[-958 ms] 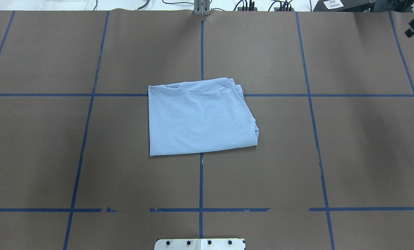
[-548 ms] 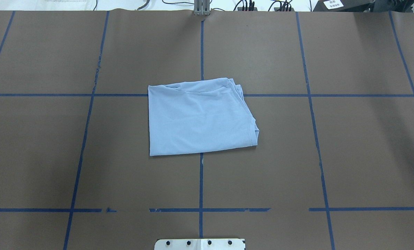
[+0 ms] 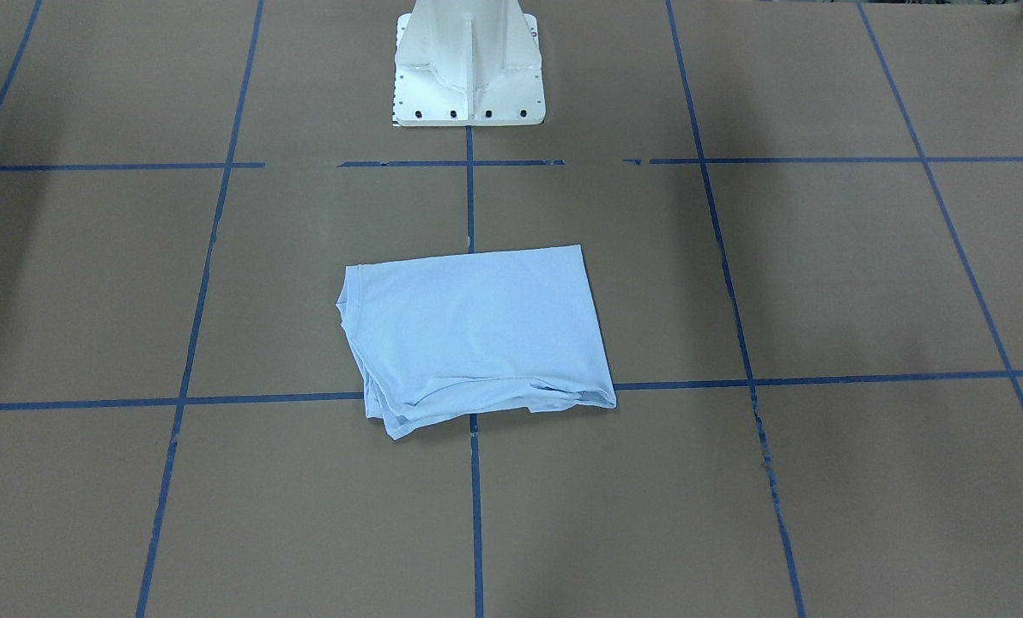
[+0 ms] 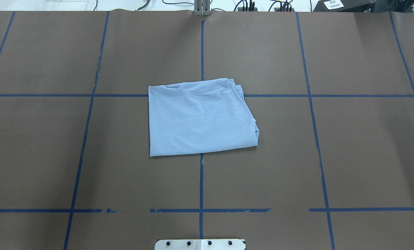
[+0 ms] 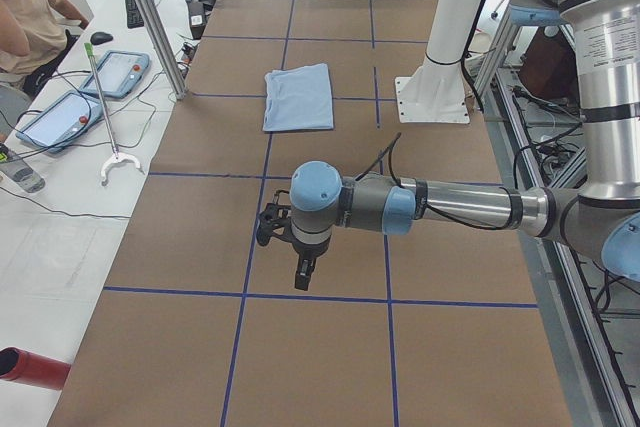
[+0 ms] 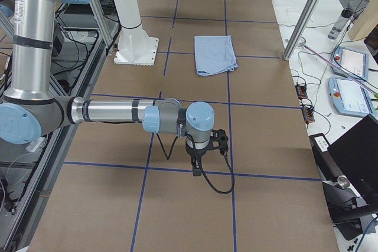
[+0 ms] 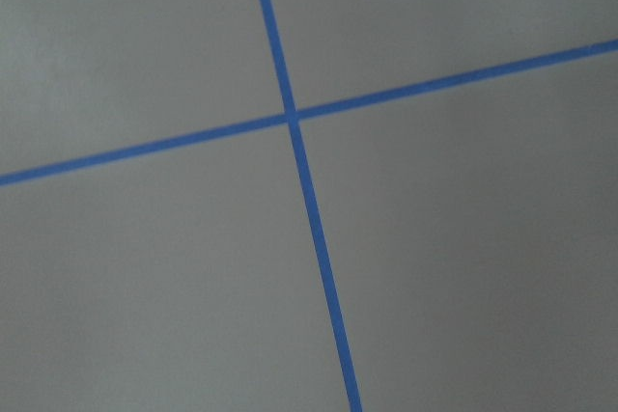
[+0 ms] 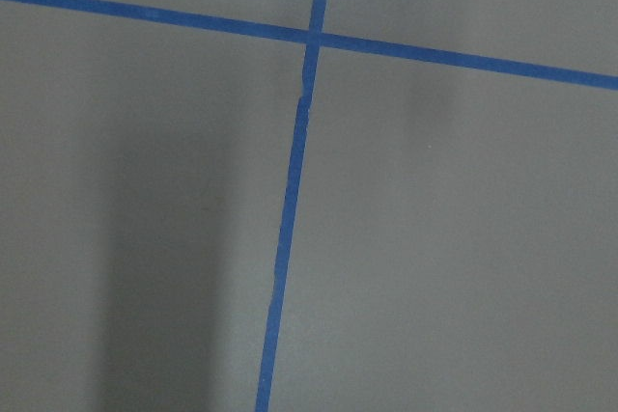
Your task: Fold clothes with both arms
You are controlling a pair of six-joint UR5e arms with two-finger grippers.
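Note:
The clothes are one light blue T-shirt (image 4: 200, 118), folded into a flat rectangle at the middle of the brown table (image 4: 359, 149), with bunched layers along its right edge. It also lies in the front view (image 3: 477, 330) and in both side views (image 5: 298, 97) (image 6: 215, 54). Nothing touches it. My left gripper (image 5: 300, 269) hangs over the table's left end, far from the shirt; my right gripper (image 6: 196, 166) hangs over the right end. Both show only in side views, so I cannot tell whether they are open or shut. The wrist views show only blue tape lines.
The white pedestal base (image 3: 469, 69) stands at the robot's side of the table. A person (image 5: 25, 7) sits beyond the far edge by two tablets (image 5: 110, 72) and a grabber stick (image 5: 105, 117). A red cylinder (image 5: 30, 367) lies off the table's left end.
A black part at the overhead view's top right corner has left the frame. The shirt has not moved.

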